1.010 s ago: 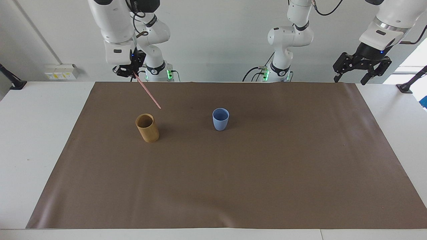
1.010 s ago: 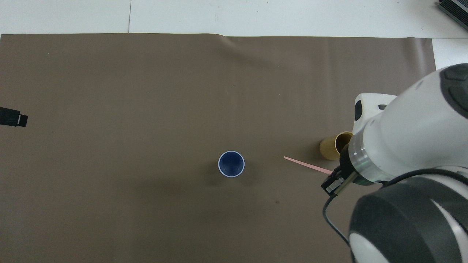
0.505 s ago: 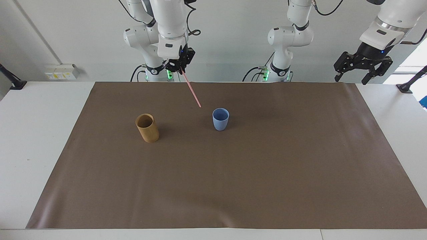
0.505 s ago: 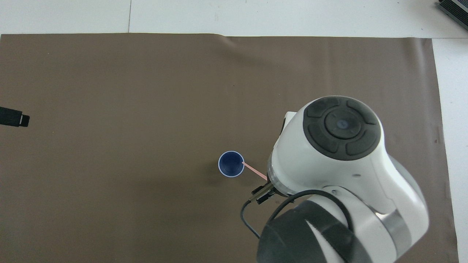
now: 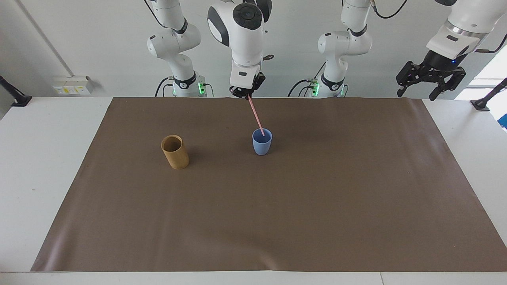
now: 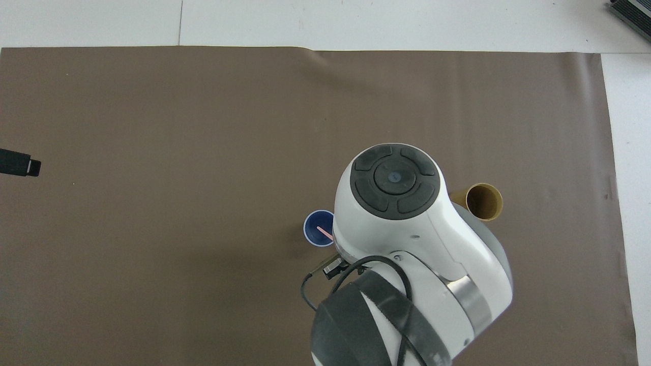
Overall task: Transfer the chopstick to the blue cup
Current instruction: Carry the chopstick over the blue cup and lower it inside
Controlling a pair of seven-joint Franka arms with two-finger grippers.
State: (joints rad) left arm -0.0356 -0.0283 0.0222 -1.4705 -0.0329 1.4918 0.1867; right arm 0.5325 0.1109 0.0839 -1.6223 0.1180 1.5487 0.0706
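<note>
My right gripper [image 5: 246, 92] is shut on the top end of the pale pink chopstick [image 5: 256, 115] and holds it tilted over the blue cup [image 5: 262, 145]. The stick's lower end sits inside the cup's mouth. In the overhead view the right arm covers its gripper and part of the blue cup [image 6: 314, 227]; only the chopstick's tip [image 6: 324, 233] shows inside the rim. My left gripper [image 5: 416, 93] is open, empty and raised off the mat at the left arm's end of the table, waiting; only its tip [image 6: 19, 165] shows in the overhead view.
A taller tan wooden cup [image 5: 174, 152] stands upright and empty on the brown mat [image 5: 277, 217], beside the blue cup toward the right arm's end; it also shows in the overhead view [image 6: 484, 201].
My right gripper has carried the chopstick from near the tan cup across to the blue cup and lowered its tip into the cup's mouth. The left arm has barely moved.
</note>
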